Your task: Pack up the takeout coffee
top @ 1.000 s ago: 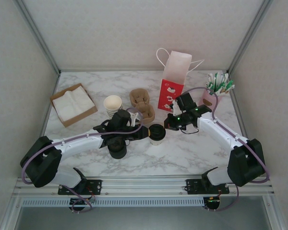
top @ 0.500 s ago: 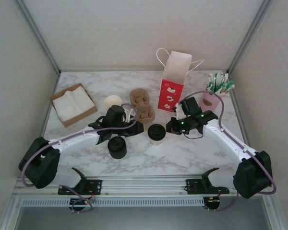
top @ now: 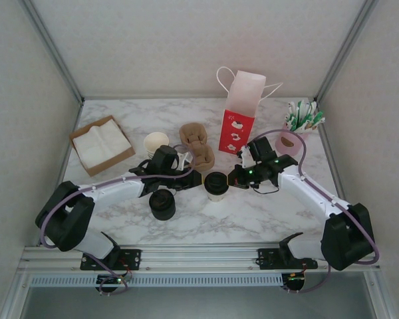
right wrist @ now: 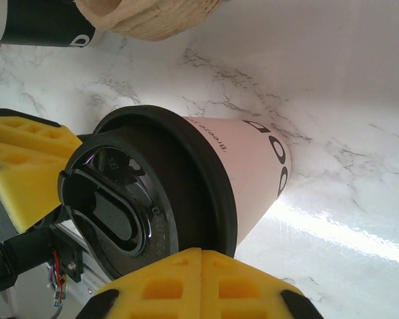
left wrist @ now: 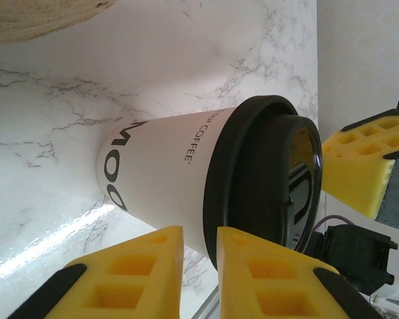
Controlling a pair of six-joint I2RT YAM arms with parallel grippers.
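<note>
Takeout coffee upright between both arms, left jaws nearly closed beside it, right jaws closed, bare marble in front.

The takeout coffee stands upright on the marble bench, near its middle. It is a small cream-white paper cup with black lettering, capped by a round black plastic lid seated fully on its rim.
</note>
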